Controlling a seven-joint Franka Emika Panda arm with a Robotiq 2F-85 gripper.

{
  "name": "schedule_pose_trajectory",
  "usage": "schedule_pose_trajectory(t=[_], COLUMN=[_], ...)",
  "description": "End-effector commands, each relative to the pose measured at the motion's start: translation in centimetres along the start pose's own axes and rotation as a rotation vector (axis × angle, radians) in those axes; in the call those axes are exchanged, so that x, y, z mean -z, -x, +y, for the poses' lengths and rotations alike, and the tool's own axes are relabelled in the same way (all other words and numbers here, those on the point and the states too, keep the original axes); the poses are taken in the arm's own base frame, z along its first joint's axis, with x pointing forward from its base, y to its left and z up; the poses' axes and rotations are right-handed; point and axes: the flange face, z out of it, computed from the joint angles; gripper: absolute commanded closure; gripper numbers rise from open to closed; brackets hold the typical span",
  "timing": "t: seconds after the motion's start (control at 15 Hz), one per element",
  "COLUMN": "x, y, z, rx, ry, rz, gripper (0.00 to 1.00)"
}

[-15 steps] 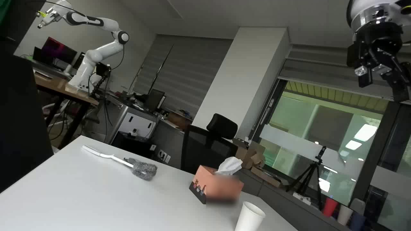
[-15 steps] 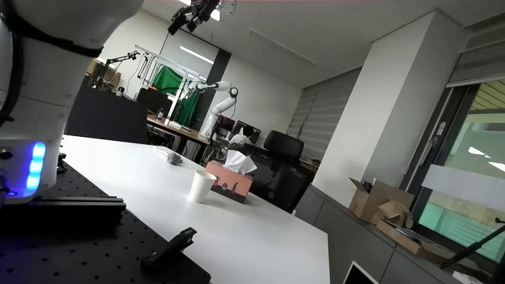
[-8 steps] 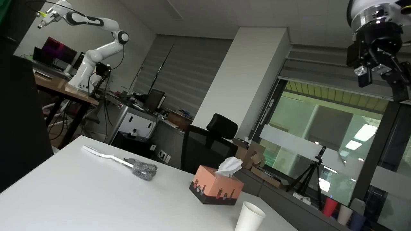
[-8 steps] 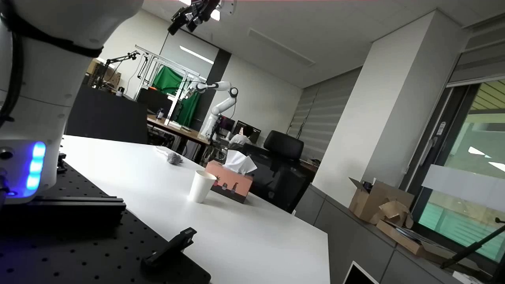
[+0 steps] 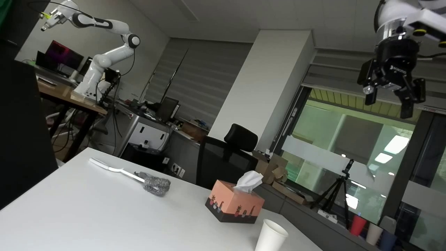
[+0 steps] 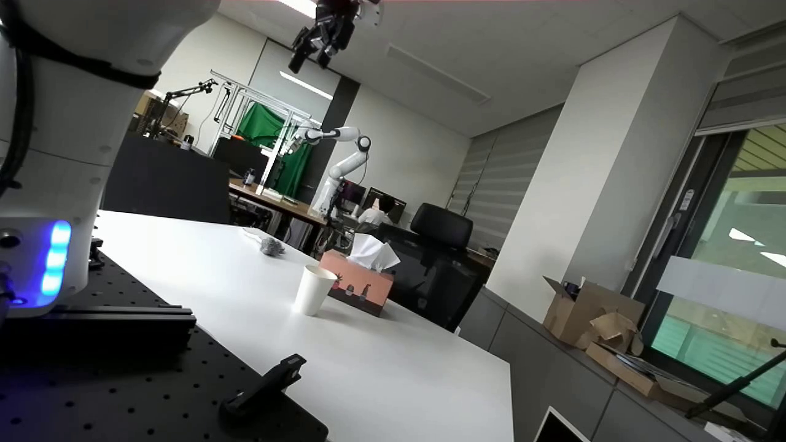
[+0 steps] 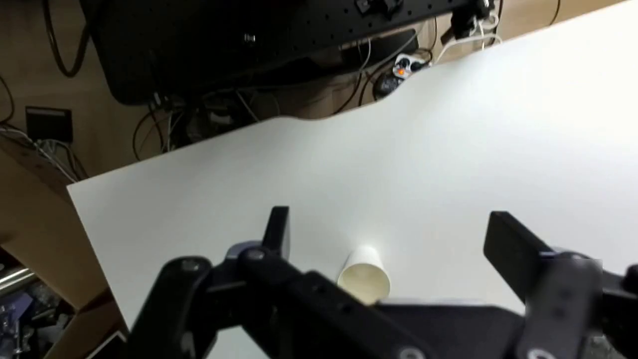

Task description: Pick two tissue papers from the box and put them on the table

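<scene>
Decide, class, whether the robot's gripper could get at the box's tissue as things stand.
Probably yes: the gripper is open, and the tissue sticks up from the box with nothing seen over it; the cup stands near the box.

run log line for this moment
gripper: open, holding nothing, above table | tissue paper: poking up from box | cup: upright near box | pick: pending
</scene>
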Motion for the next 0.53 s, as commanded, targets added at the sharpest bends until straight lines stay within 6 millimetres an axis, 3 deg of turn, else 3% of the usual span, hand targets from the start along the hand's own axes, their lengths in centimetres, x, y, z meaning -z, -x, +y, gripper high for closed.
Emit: schedule_pose_trajectory(t=[0.0, 0.2, 0.47], x=[-0.1, -1.6, -2.0], y=[-6.2, -12.3, -19.9], z=[3.3, 6.3, 10.6], rx=[-0.117, -0.228, -0.322], ry=[-0.034, -0.067, -0.109], rz=[0.074, 0.112, 0.119], gripper=[0.00, 0.00, 0.00])
